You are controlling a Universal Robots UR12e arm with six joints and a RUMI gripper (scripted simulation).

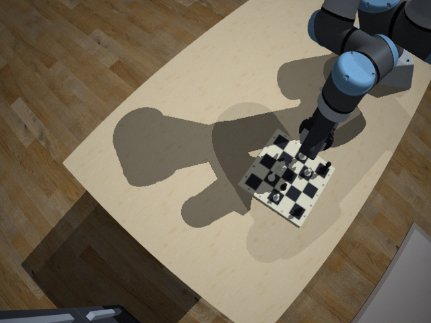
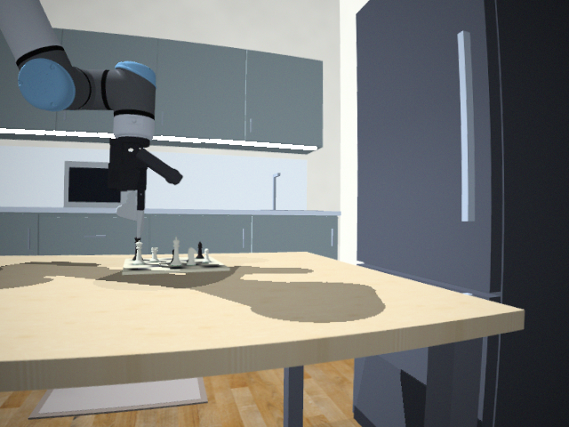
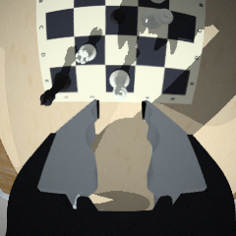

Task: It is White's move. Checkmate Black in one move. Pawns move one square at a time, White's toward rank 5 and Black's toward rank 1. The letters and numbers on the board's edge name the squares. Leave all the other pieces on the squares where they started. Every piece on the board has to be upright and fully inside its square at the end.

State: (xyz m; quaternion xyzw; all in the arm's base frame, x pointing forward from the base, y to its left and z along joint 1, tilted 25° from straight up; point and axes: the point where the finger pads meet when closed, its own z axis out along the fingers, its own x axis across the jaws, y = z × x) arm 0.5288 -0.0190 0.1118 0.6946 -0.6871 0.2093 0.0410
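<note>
A small chessboard point(image 1: 258, 194) point(image 2: 215, 266) point(image 3: 43, 56) lies on the table's right part. My gripper point(image 1: 305, 152) point(image 2: 138, 229) point(image 3: 120, 101) is open and empty, hanging a little above the board's edge row nearest the arm. Just below its fingertips a white piece point(image 1: 302, 156) point(image 2: 138, 252) point(image 3: 119, 81) stands upright on a dark square, free of the fingers. A tall black piece point(image 1: 325, 168) point(image 3: 58, 88) stands at the board's corner beside it. Another white piece point(image 1: 307, 171) point(image 3: 86, 54) stands one row further in. A tall white piece point(image 1: 278, 167) point(image 3: 156, 19) and a black pawn point(image 1: 283, 186) point(image 3: 118, 15) stand towards the middle.
More pieces stand on the far rows: a white one point(image 1: 275, 197), another white one point(image 1: 271, 177) and a black one point(image 1: 297, 210). The light wooden table point(image 1: 194, 104) point(image 2: 276, 321) bears only the board. A dark fridge point(image 2: 436, 160) stands beside the table.
</note>
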